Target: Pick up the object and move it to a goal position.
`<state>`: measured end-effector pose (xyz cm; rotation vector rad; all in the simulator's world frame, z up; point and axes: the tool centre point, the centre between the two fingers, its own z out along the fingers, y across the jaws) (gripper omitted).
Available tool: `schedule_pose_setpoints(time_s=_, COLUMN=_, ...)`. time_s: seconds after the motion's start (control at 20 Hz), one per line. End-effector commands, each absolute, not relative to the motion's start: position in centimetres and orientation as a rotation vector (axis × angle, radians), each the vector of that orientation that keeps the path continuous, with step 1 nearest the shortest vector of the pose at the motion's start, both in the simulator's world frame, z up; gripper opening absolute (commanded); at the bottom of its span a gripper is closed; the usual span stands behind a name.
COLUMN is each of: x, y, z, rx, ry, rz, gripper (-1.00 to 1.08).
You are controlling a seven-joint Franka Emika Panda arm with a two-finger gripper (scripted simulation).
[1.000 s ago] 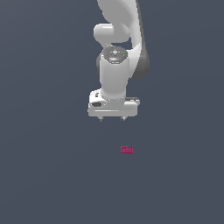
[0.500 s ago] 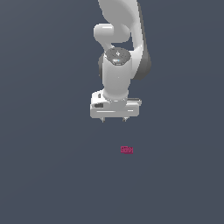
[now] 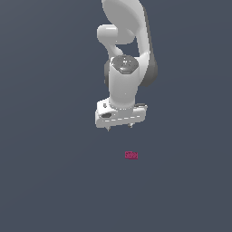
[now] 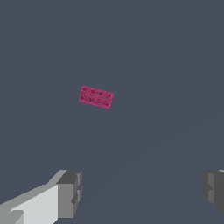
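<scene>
On the floor: a flat dark grey-blue surface fills both views.
Brick: the magenta-red studded brick lies flat on that surface, alone.
Arm: the white arm hangs from above, wrist pointing down.
Gripper: the gripper hovers above the surface, its fingers spread wide and holding nothing.
Relation: the brick sits apart from the gripper, lower and toward the exterior view's right, not between the fingers.
</scene>
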<state>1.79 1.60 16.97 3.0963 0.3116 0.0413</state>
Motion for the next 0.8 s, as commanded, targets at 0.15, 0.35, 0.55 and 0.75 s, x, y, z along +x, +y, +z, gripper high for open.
schedule_pose_setpoints(time_s=0.15, x=2.6, y=2.3, z=15.9, rx=3.063, ry=0.524, rz=0.029, gripper=1.0)
schedule_pose_setpoints(time_s=0.35, x=3.4, y=2.8, z=15.0, rx=3.024, ry=0.709, rz=0.02, gripper=1.0)
schedule_pose_setpoints(time_s=0.55, x=4.0, y=3.4, z=14.0, rx=2.975, ry=0.892, rz=0.011, gripper=1.0)
schedule_pose_setpoints(time_s=0.75, x=4.7, y=4.0, z=13.1, rx=2.917, ry=1.07, rz=0.003, gripper=1.0)
